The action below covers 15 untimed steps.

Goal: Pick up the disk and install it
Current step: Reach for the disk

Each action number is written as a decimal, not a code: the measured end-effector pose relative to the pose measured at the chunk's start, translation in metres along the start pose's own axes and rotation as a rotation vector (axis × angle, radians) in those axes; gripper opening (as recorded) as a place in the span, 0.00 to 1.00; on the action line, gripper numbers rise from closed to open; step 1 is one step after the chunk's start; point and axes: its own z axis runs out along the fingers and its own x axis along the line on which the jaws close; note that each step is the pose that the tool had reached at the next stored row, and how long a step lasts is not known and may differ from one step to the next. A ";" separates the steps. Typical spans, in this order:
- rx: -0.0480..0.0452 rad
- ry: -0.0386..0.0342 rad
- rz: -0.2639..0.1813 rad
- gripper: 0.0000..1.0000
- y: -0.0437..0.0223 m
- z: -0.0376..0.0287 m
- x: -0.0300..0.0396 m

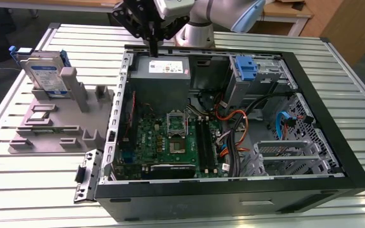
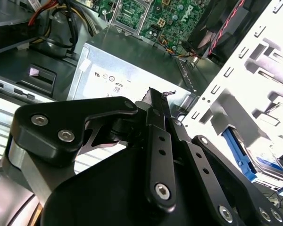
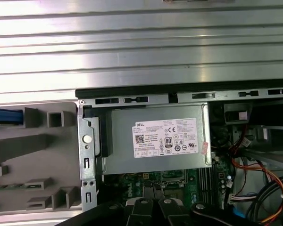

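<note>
Counter [image 1: 24, 199] of ribbed metal slats carries everything on view. Biggest on it is an open black computer case [image 1: 220, 202] lying on its side, its insides facing up. The pale robot arm [image 1: 224, 14] reaches in from beyond the case's far wall. On the exterior view's left, just beside the case, sits a grey moulded fixture [image 1: 49, 133] with slots and pockets. Inside the case, a grey power supply box [image 1: 160, 78] with a white sticker fills the far corner, and the green motherboard [image 1: 169, 142] lies nearer the camera. Orange and black cables run across to the drive cages on the exterior view's right.

The disk [image 1: 46, 76], silver with a white-and-blue label and a blue frame, stands upright on edge in a slot at the fixture's far end, outside the case. A blue plastic latch piece [image 1: 246, 69] stands at the far wall.

The end effector [image 1: 152, 50] hangs over the power supply box's far edge, fingers pressed together on nothing, well apart from the disk.
</note>
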 end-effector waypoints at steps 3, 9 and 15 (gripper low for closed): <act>0.0001 0.0000 0.000 0.10 -0.0002 -0.0001 0.0021; 0.0000 0.0000 0.000 0.10 -0.0006 -0.0002 0.0083; 0.0000 0.0000 0.000 0.10 -0.0011 -0.0003 0.0149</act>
